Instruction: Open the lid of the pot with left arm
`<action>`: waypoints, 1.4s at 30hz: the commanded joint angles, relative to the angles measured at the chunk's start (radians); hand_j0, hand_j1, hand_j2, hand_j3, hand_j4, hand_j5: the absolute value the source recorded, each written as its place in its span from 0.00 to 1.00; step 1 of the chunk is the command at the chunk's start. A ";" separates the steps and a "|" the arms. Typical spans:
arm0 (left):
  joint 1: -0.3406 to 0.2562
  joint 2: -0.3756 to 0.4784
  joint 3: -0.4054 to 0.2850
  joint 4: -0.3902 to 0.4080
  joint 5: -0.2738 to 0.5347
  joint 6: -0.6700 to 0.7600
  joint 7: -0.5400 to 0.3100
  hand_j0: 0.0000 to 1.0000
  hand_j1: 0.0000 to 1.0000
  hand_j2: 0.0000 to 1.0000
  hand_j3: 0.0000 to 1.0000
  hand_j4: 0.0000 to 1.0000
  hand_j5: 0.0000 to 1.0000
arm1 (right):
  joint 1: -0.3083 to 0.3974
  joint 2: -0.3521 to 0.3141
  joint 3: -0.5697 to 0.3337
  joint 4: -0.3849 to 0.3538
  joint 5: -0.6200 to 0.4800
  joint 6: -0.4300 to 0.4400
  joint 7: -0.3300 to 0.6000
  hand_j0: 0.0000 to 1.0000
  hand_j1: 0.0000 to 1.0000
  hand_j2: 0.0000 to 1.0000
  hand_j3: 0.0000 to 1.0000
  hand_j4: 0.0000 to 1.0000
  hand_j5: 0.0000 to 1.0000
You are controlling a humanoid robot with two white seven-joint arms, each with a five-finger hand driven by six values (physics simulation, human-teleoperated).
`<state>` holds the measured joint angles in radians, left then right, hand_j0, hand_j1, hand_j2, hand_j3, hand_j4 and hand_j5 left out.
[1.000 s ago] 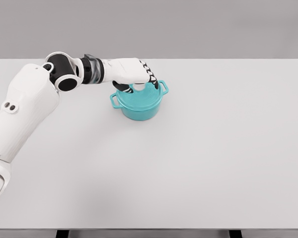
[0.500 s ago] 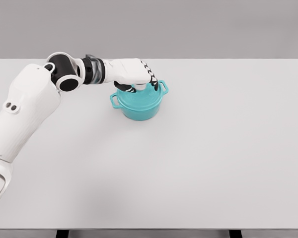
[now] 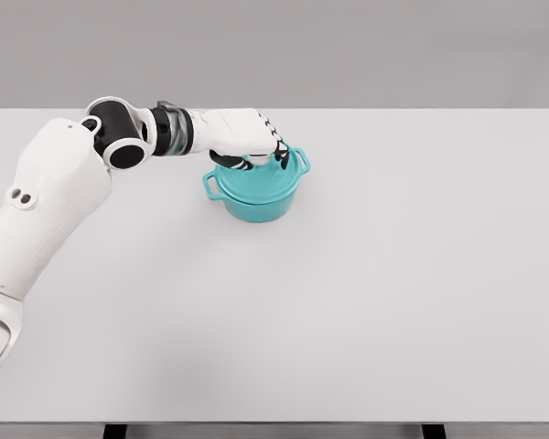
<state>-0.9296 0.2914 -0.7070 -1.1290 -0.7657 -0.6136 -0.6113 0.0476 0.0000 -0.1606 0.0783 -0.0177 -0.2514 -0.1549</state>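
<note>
Teal pot [image 3: 257,194] under robot hand [image 3: 247,139]

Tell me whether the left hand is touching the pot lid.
Cannot tell. In the head view the left hand sits over the teal lid, fingers curled down onto it, but hiding any contact or gap.

Left hand [image 3: 247,137] fingers [image 3: 281,154] curl over the teal pot's [image 3: 256,194] lid [image 3: 261,176].

A wide white worktop [image 3: 393,293] lies bare on the right and across the front, leaving open room to pass. The only obstacles are a teal pot [image 3: 258,187] toward the back left and the left arm [image 3: 55,197] reaching across to it, its robot hand [image 3: 252,137] over the lid.
</note>
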 commanded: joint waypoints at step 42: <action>-0.002 0.380 0.058 -0.110 0.290 0.003 0.000 0.53 0.53 0.53 0.53 0.53 0.53 | 0.000 0.000 0.000 0.000 -0.001 0.000 0.000 1.00 1.00 1.00 1.00 1.00 1.00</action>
<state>-0.9296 0.6424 -0.6575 -1.2376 -0.4863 -0.6141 -0.6116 0.0476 0.0000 -0.1605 0.0783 -0.0177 -0.2514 -0.1546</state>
